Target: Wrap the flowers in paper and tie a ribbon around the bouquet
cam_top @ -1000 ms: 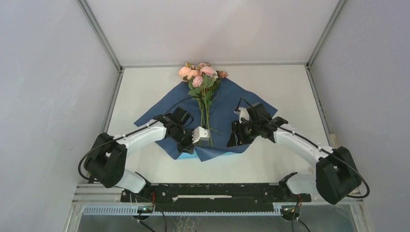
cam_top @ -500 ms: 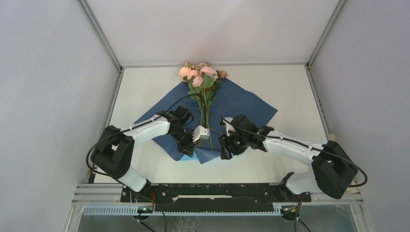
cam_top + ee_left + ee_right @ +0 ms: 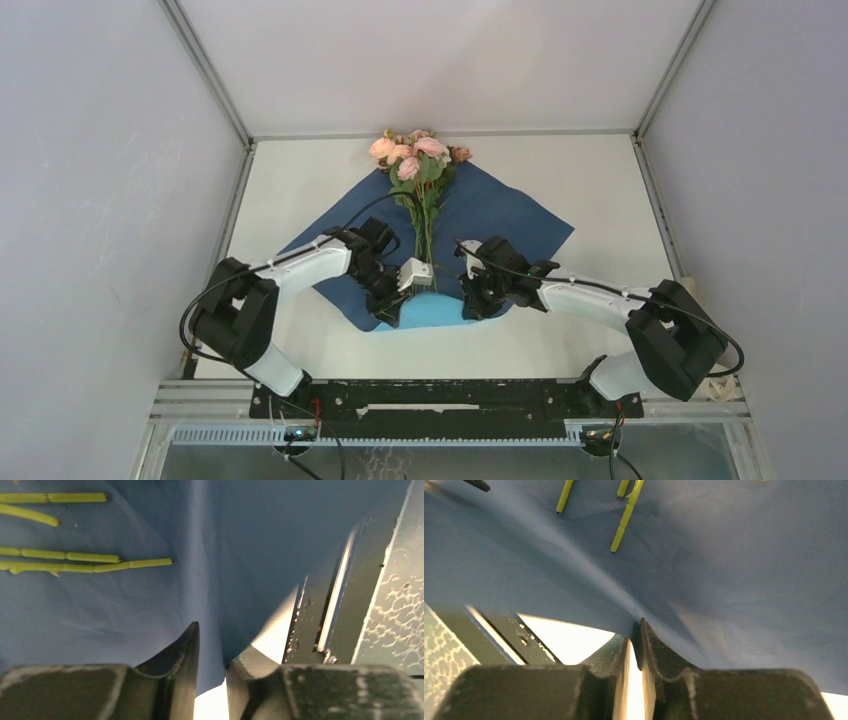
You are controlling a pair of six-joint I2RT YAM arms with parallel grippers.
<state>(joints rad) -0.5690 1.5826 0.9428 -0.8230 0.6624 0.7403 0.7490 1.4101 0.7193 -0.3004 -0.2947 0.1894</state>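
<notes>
The flowers (image 3: 415, 160), pink and peach roses, lie on the paper (image 3: 500, 220) with their blooms at its far corner. Their thin green stems (image 3: 95, 565) (image 3: 624, 525) point toward me. The paper is navy side up, and its near corner (image 3: 430, 312) is turned over, showing light blue. My left gripper (image 3: 393, 297) (image 3: 212, 640) sits at that fold, slightly open, with a paper ridge (image 3: 207, 580) running between its fingers. Just to the right, my right gripper (image 3: 472, 300) (image 3: 636, 630) is shut on a pinched ridge of paper (image 3: 749, 570). The ribbon is out of view.
The white table (image 3: 600, 180) is bounded by grey walls and metal frame posts (image 3: 205, 70). The two grippers are close together. The dark near rail shows at the right of the left wrist view. The arm bases stand on the near rail (image 3: 430, 395).
My right gripper has swung left and nearer to the paper's near corner and closed on it. The corner has folded over, baring light blue. My left jaws have parted slightly.
</notes>
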